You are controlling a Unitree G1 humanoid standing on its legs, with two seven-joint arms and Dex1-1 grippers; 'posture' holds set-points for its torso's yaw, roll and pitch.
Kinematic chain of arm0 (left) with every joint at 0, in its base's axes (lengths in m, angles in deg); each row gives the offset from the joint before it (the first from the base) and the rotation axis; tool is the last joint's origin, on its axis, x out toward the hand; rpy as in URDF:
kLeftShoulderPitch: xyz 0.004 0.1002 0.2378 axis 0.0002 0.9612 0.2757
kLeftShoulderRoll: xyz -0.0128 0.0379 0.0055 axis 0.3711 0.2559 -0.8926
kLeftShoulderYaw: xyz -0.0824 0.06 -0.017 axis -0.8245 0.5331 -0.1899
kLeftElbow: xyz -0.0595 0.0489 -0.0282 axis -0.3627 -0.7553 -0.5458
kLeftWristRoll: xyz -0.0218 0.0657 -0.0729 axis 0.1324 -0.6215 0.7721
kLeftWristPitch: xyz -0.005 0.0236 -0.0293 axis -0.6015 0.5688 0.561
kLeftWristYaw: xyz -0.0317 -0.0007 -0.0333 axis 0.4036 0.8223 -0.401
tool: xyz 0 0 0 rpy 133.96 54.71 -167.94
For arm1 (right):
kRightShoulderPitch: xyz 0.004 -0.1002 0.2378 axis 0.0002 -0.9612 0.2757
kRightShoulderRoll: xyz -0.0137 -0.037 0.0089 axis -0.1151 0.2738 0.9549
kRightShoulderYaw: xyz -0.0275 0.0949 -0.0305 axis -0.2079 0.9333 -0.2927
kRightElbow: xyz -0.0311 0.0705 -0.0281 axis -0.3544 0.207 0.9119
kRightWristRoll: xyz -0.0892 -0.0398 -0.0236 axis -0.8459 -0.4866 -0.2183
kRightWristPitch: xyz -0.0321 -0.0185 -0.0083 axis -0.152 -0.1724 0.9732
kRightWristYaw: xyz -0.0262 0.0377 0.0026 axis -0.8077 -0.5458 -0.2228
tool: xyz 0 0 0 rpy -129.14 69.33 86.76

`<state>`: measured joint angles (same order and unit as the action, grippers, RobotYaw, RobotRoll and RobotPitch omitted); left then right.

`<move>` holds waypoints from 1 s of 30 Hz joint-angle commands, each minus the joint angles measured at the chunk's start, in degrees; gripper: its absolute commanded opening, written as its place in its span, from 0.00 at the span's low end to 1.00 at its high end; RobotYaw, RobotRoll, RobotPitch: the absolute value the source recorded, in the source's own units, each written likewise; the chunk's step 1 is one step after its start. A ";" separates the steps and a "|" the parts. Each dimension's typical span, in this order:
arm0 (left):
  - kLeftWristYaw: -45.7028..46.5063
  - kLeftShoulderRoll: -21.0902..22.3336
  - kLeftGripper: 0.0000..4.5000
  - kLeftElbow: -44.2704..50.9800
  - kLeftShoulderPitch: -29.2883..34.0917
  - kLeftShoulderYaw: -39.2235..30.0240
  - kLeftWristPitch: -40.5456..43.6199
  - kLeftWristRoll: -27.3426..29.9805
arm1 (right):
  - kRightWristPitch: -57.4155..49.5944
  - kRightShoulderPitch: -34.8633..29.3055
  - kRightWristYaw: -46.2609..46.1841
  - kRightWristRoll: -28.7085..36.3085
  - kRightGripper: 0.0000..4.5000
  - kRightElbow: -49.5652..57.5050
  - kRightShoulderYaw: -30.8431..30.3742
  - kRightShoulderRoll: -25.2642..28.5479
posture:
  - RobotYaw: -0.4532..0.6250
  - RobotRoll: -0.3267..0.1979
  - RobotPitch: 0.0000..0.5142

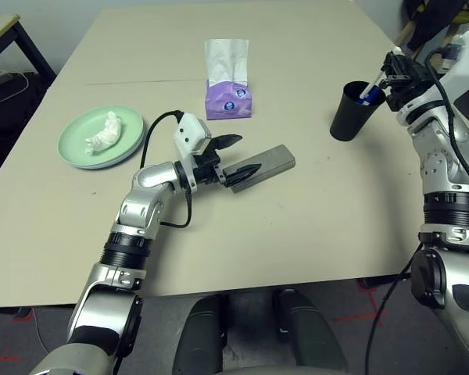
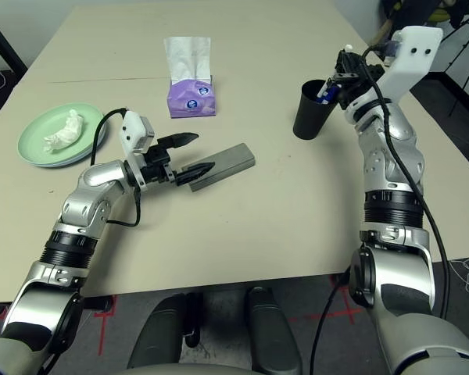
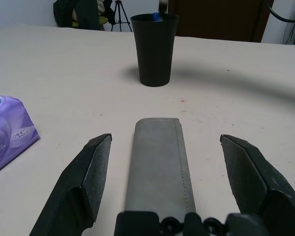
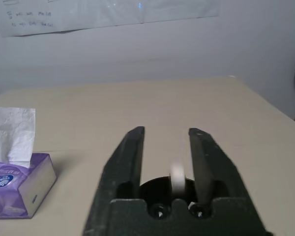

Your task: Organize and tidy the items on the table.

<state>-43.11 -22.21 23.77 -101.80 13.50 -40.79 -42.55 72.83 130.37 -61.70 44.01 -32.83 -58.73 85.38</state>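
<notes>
The grey glasses case (image 1: 272,162) lies flat near the middle of the table (image 1: 320,234). My left gripper (image 1: 244,155) is open, with one finger on each side of the case's near end (image 3: 157,167) and not touching it. The black cup (image 1: 350,117) stands upright at the right. My right gripper (image 1: 384,78) hovers over the cup's rim, fingers apart. A white marker (image 4: 177,177) shows as a blur between them, over the cup's mouth. Another marker with a blue cap (image 1: 367,94) sticks out of the cup. Crumpled white tissue (image 1: 103,133) lies on a pale green plate (image 1: 76,152) at the left.
A purple tissue pack (image 1: 228,98) with a white sheet sticking up stands behind the case. A faint seam runs across the far part of the tabletop. A small side table (image 1: 0,31) is off the far left corner. Dark bags (image 1: 434,19) sit beyond the far right corner.
</notes>
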 commanded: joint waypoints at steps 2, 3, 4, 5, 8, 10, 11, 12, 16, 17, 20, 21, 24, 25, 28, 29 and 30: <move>0.17 0.35 1.00 0.94 0.47 0.02 0.12 -0.10 | -0.82 1.91 -0.51 -0.79 0.90 -0.47 -0.07 1.16 | 0.44 0.62 0.22; 0.23 0.39 1.00 0.97 0.50 -0.01 0.13 -0.07 | -0.82 2.25 -0.52 -0.90 0.96 -0.64 -0.07 1.38 | 0.44 0.62 0.22; 0.28 0.43 1.00 1.00 0.53 -0.03 0.13 -0.04 | -0.72 2.53 -0.35 -1.03 0.99 -0.83 -0.15 1.65 | 0.44 0.62 0.22; 0.45 0.47 1.00 1.10 0.57 -0.16 0.17 -0.01 | -0.65 2.81 -0.15 -0.92 0.99 -0.95 -0.02 1.93 | 0.44 0.62 0.22; 1.32 0.56 1.00 1.49 0.78 -0.91 0.22 0.16 | 0.63 1.76 1.90 0.60 0.99 -0.25 0.78 2.06 | 0.44 0.62 0.22; 2.26 0.50 1.00 1.83 0.92 -1.64 0.31 0.29 | 2.34 -0.18 5.18 3.09 0.99 1.41 1.56 1.14 | 0.44 0.62 0.22; 3.85 0.21 1.00 2.15 0.96 -2.51 0.42 0.30 | 3.70 -2.53 8.09 4.37 0.99 2.72 1.60 0.78 | 0.44 0.62 0.22; 5.75 -0.18 1.00 2.45 1.01 -3.48 0.55 0.27 | 5.70 -5.07 10.55 4.58 0.99 3.71 1.20 0.62 | 0.44 0.62 0.22; 16.60 -2.57 1.00 3.54 1.62 -7.67 0.44 -1.08 | 12.65 -13.99 14.68 2.09 0.99 5.58 -1.05 -0.15 | 0.44 0.62 0.22; 20.13 -3.29 1.00 3.55 1.83 -8.95 -0.06 -1.88 | 13.78 -16.14 14.65 1.48 0.99 5.82 -1.39 -0.62 | 0.44 0.62 0.22; 28.35 -4.47 1.00 3.20 2.50 -12.18 -1.33 -3.70 | 16.03 -20.54 12.96 0.25 0.99 6.10 -1.48 -2.31 | 0.45 0.62 0.22; 31.75 -4.73 1.00 2.92 2.94 -13.75 -2.22 -4.51 | 16.95 -21.96 11.46 -0.58 0.99 6.00 -1.34 -3.13 | 0.45 0.62 0.22; 39.02 -4.58 1.00 2.63 4.94 -17.36 -4.26 -6.26 | 19.23 -23.81 6.43 -3.45 0.99 4.73 -1.19 -5.02 | 0.45 0.62 0.21; 40.36 -4.33 1.00 2.63 5.58 -17.99 -4.84 -6.71 | 19.64 -23.75 4.89 -4.15 0.99 4.27 -1.10 -5.46 | 0.45 0.62 0.21; 43.63 -3.72 1.00 2.77 7.43 -19.87 -6.30 -7.58 | 20.75 -22.64 2.02 -5.59 0.99 2.11 -0.98 -6.03 | 0.46 0.62 0.21; 44.23 -3.45 1.00 3.19 8.51 -20.88 -6.82 -7.35 | 21.40 -21.78 1.55 -5.71 0.99 0.71 -0.87 -6.11 | 0.46 0.62 0.21; 44.56 -3.25 1.00 3.52 9.28 -21.52 -7.17 -7.12 | 21.91 -21.20 1.26 -5.76 0.99 -0.24 -0.82 -6.17 | 0.46 0.62 0.21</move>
<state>0.51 -26.06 26.47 -93.78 -6.89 -46.99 -49.45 93.50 108.89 -59.59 38.74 -31.32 -60.00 79.29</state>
